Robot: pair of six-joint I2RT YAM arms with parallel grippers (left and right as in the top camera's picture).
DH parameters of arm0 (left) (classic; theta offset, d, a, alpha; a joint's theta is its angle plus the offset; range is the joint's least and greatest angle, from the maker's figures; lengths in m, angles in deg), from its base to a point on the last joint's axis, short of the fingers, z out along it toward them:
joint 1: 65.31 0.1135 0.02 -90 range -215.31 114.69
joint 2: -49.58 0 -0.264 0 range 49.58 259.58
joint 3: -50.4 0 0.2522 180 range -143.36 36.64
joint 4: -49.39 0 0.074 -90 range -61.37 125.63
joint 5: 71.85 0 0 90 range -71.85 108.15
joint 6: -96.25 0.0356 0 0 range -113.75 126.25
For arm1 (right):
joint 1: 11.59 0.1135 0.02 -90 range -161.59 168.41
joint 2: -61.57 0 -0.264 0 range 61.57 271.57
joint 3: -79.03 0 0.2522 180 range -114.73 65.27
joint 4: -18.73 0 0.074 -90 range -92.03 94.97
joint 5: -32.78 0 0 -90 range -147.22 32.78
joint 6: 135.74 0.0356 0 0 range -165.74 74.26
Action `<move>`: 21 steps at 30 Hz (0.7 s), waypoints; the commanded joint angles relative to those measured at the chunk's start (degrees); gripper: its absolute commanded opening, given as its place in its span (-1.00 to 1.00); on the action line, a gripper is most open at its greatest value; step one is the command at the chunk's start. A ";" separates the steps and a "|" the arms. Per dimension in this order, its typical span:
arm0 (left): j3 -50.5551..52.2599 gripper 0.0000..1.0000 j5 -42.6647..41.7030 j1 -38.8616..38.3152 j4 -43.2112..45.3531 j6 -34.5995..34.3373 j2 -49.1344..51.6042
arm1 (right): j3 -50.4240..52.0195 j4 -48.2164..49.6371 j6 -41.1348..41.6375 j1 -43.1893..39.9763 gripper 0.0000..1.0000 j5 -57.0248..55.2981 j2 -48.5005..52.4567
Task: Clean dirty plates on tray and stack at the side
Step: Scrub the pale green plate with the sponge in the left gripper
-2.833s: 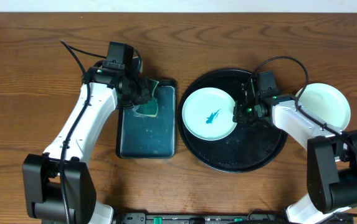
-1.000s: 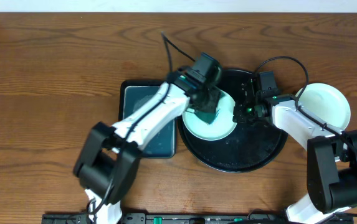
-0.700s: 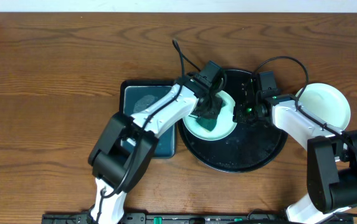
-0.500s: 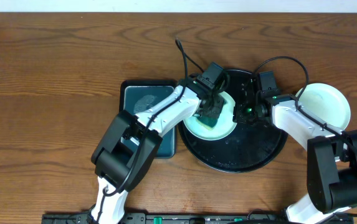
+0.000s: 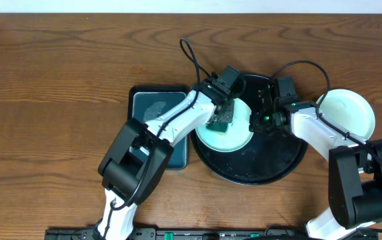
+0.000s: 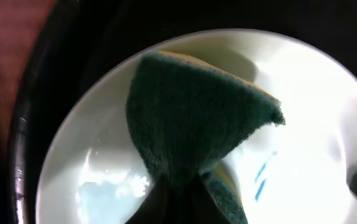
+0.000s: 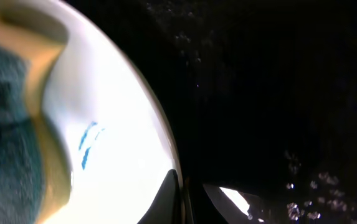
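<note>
Left jaws pinch sponge [image 5: 222, 121] on plate [image 5: 207, 137]; tray [image 5: 261, 168] on wooden table [image 5: 44, 80].

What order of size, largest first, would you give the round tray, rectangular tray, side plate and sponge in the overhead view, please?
1. round tray
2. rectangular tray
3. side plate
4. sponge, partly hidden

Left arm stretches across to the right, left gripper [image 5: 222, 120] pinched tight; right arm folds inward, right gripper [image 5: 257, 121] clamped.
</note>
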 commanded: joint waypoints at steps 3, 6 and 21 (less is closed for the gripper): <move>0.66 -0.85 -15.85 -0.61 -3.19 4.63 1.73 | 0.17 -0.90 -0.07 0.46 -0.97 -1.42 0.59; 0.66 -0.85 -17.05 -1.79 -2.27 4.74 1.73 | 0.17 -0.90 -0.07 0.46 -0.97 -1.42 0.59; 0.66 -0.85 -0.72 -2.95 11.06 4.35 1.73 | 0.17 -1.14 -0.09 0.46 -0.98 -1.42 0.59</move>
